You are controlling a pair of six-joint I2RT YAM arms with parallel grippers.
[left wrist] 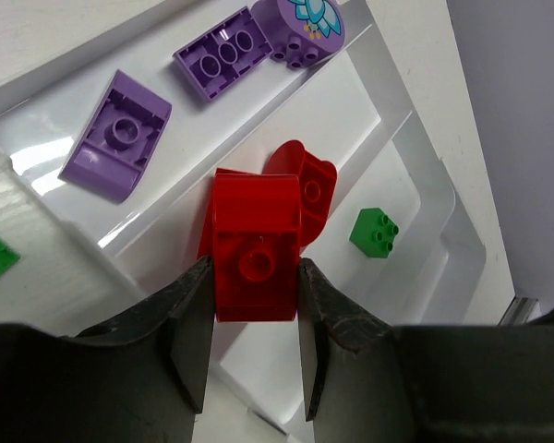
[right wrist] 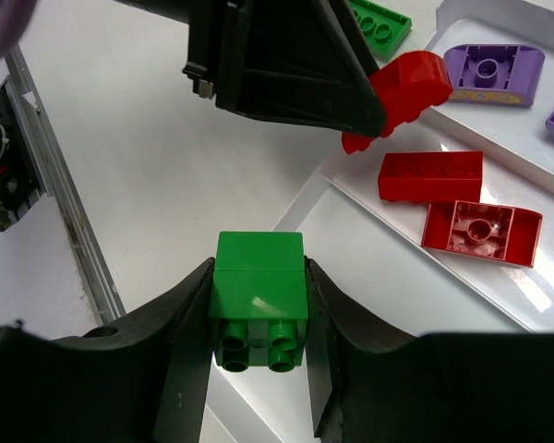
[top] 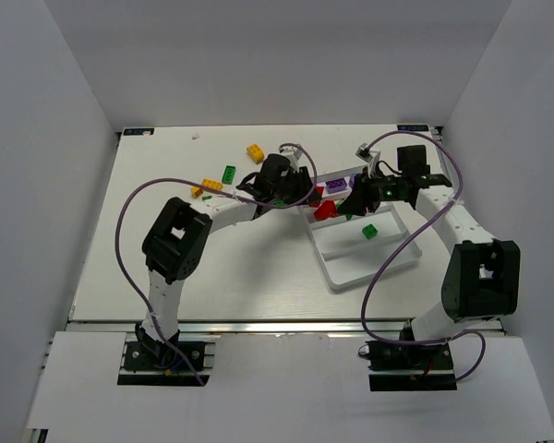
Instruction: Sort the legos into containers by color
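The white tray [top: 351,277] lies right of centre. My left gripper [left wrist: 254,277] is shut on a red brick [left wrist: 257,254] and holds it over the tray [left wrist: 425,138], just above another red brick [left wrist: 312,185]. Purple bricks [left wrist: 118,137] lie in the end compartment, and a green brick [left wrist: 374,231] lies two compartments along. My right gripper [right wrist: 258,268] is shut on a green brick [right wrist: 258,286], studs toward the camera, above the tray's far end. Two red bricks [right wrist: 431,175] rest in the compartment beyond it.
Loose bricks lie on the table left of the tray: a yellow-orange one [top: 255,152], a green one [top: 229,173] and a yellow one [top: 210,185]. The two grippers hang close together over the tray's far end. White walls enclose the table.
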